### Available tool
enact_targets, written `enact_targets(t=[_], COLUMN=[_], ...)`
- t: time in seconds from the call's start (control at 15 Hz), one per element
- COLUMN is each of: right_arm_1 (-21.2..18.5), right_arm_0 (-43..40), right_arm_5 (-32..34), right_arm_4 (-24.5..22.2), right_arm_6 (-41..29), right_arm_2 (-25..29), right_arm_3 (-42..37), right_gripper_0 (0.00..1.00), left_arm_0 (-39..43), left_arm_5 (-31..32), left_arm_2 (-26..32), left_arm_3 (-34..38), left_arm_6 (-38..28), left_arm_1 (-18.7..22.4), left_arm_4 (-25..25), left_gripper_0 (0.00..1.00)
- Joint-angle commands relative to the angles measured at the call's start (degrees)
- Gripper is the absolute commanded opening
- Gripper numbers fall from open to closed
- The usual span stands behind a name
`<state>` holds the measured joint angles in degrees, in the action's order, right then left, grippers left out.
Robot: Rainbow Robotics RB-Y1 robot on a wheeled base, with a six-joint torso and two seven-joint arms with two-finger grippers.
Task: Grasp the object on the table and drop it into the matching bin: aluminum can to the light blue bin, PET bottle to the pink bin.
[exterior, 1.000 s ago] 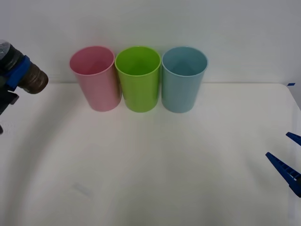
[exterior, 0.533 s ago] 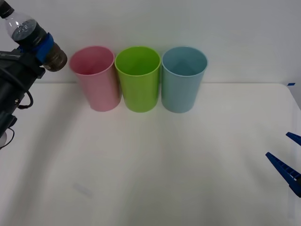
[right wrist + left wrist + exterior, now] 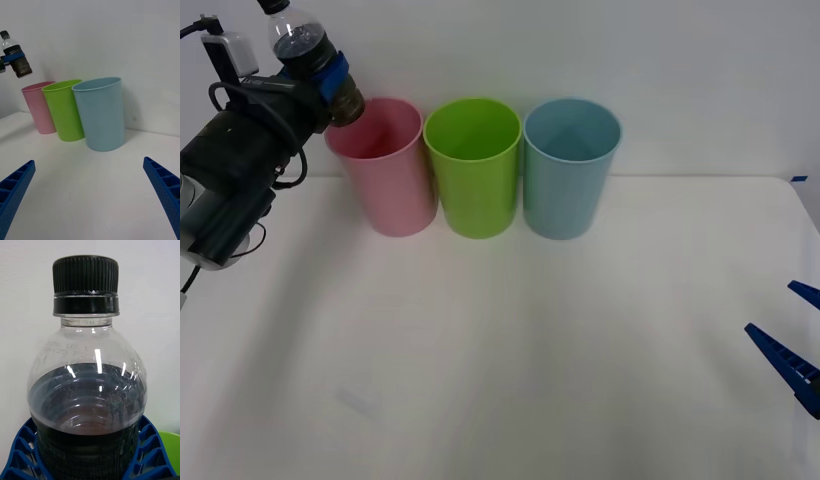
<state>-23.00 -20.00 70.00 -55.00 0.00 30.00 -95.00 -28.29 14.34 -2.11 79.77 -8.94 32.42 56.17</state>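
Observation:
The PET bottle (image 3: 308,48), clear with a black cap and dark contents, hangs tilted in the air at the far left, its base just above the left rim of the pink bin (image 3: 388,175). My left gripper (image 3: 331,74) is shut on its body; the left wrist view shows the bottle (image 3: 88,382) between blue fingers (image 3: 21,453). The light blue bin (image 3: 568,170) stands third in the row on the white table (image 3: 500,350). My right gripper (image 3: 792,338) hangs open in the air at the right edge, apart from everything. From the right wrist, the bottle (image 3: 15,56) floats above the pink bin (image 3: 37,108).
A lime green bin (image 3: 473,170) stands between the pink and light blue bins, all three touching side by side at the back by the white wall. The table's right edge (image 3: 805,215) runs past the right gripper. In the right wrist view the light blue bin (image 3: 102,112) is nearest.
My left arm has swung right with the bottle, from the left edge to just above the pink bin's left rim. The right gripper has stayed put.

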Motion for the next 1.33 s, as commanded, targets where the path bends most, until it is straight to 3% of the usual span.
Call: enact_targets(t=[0.07, 0.73, 0.8, 0.87, 0.93, 1.33], right_arm_1=[0.0, 0.0, 0.0, 0.0, 0.0, 0.0], right_arm_0=[0.0, 0.0, 0.0, 0.0, 0.0, 0.0], right_arm_5=[0.0, 0.0, 0.0, 0.0, 0.0, 0.0], right_arm_4=[0.0, 0.0, 0.0, 0.0, 0.0, 0.0], right_arm_6=[0.0, 0.0, 0.0, 0.0, 0.0, 0.0], right_arm_2=[0.0, 0.0, 0.0, 0.0, 0.0, 0.0], right_arm_3=[0.0, 0.0, 0.0, 0.0, 0.0, 0.0], right_gripper_0=[1.00, 1.00, 1.00, 1.00, 1.00, 1.00], left_arm_0=[-3.3, -6.6, -6.5, -6.6, -6.6, -6.5], left_arm_5=[-1.3, -3.6, -3.6, -3.6, -3.7, -3.2], left_arm_2=[-2.0, -2.3, -2.3, -2.3, -2.3, -2.3], left_arm_3=[-3.0, -6.0, -6.0, -6.0, -6.0, -6.0], left_arm_6=[0.2, 1.6, 1.6, 1.6, 1.5, 1.2], left_arm_1=[-0.4, -4.2, -4.2, -4.2, -4.2, -4.2], left_arm_4=[0.7, 4.5, 4.5, 4.3, 4.0, 2.8], left_gripper_0=[0.00, 0.01, 0.10, 0.37, 1.00, 1.00])
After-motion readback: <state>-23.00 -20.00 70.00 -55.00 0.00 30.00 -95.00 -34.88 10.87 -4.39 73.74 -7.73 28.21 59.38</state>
